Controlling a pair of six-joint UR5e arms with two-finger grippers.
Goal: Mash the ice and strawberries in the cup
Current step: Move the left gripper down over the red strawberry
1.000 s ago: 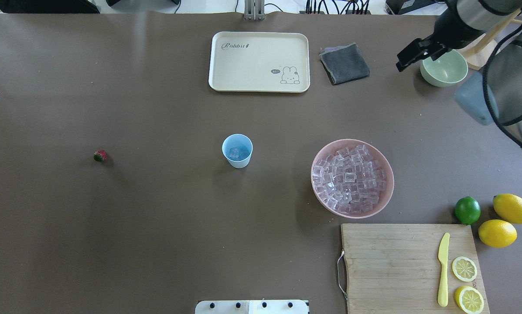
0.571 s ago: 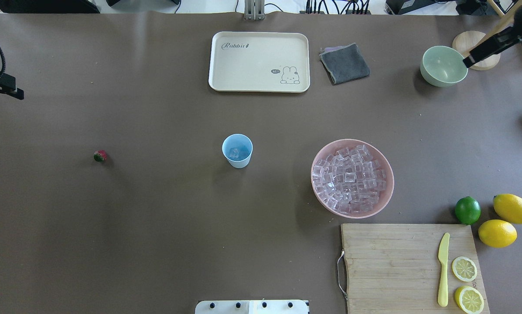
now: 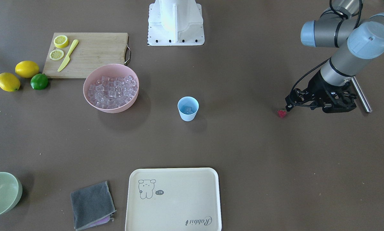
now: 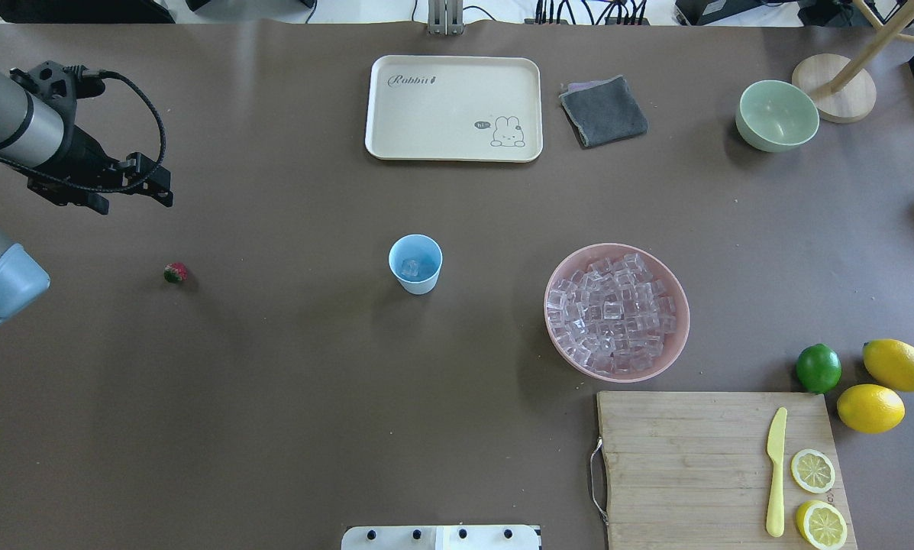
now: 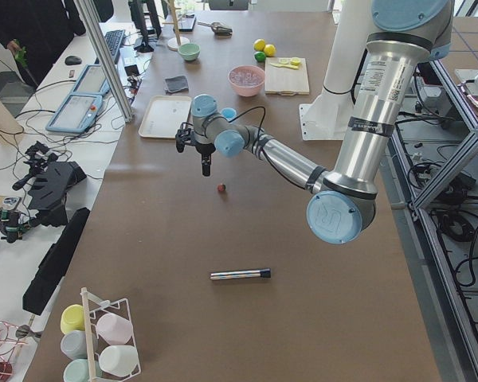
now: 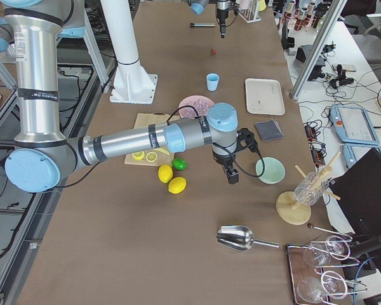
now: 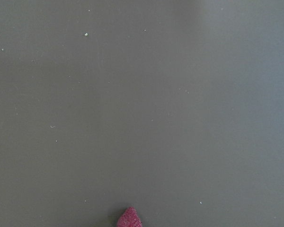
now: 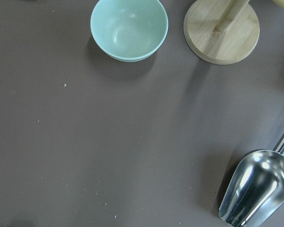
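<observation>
Red against the brown desk (image 4: 273,397), the strawberry (image 4: 175,273) lay alone, well apart from the light-blue cup (image 4: 415,263), which stood mid-desk with glassy ice (image 4: 410,267) inside. The left end effector (image 4: 168,188) hovered near the berry but off to one side, jaws seemingly parted, nothing in them. Its wrist view caught only the berry's tip at the bottom edge. The right end effector (image 6: 232,176) hung near the pale green bowl (image 6: 270,170), and I couldn't tell whether it was parted or closed. Picking the berry looked like the step in hand. It called for centring overhead, coming straight down and closing gently, since the berry was small, rounded and bumpy-skinned, likely to roll or bruise. The cup's smooth tapered plastic looked light enough to tip.
</observation>
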